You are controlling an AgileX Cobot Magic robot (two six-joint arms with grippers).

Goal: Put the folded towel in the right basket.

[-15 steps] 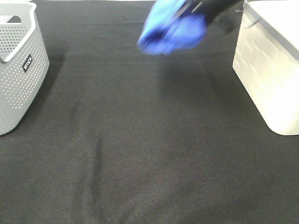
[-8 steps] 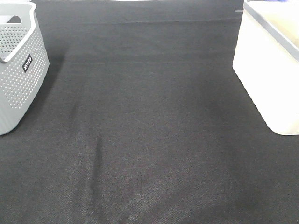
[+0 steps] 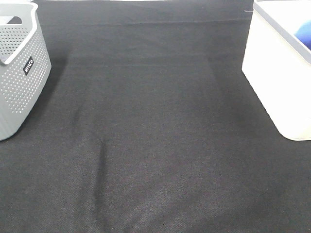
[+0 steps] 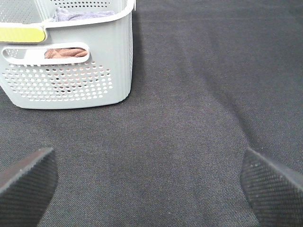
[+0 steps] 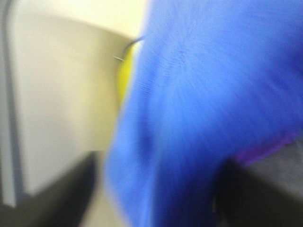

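Observation:
The blue folded towel (image 5: 208, 94) fills the blurred right wrist view, hanging between the dark fingers (image 5: 71, 189) of my right gripper (image 5: 161, 198), which is opening. The cream inner wall of the right basket (image 5: 61, 85) is close behind it. In the exterior high view only a blue sliver of the towel (image 3: 305, 30) shows over the white right basket (image 3: 277, 82) at the frame's edge, and the right arm is out of view. My left gripper (image 4: 151, 189) is open and empty, high over the black cloth.
A grey perforated basket (image 3: 19, 73) stands at the left edge; in the left wrist view this basket (image 4: 71, 71) holds brown and grey cloths. A black cloth (image 3: 155, 145) covers the table between the two baskets.
The right arm carried the blue towel from the top middle out of the exterior view to the right. Now a bit of blue shows over the right basket. The left side has not changed.

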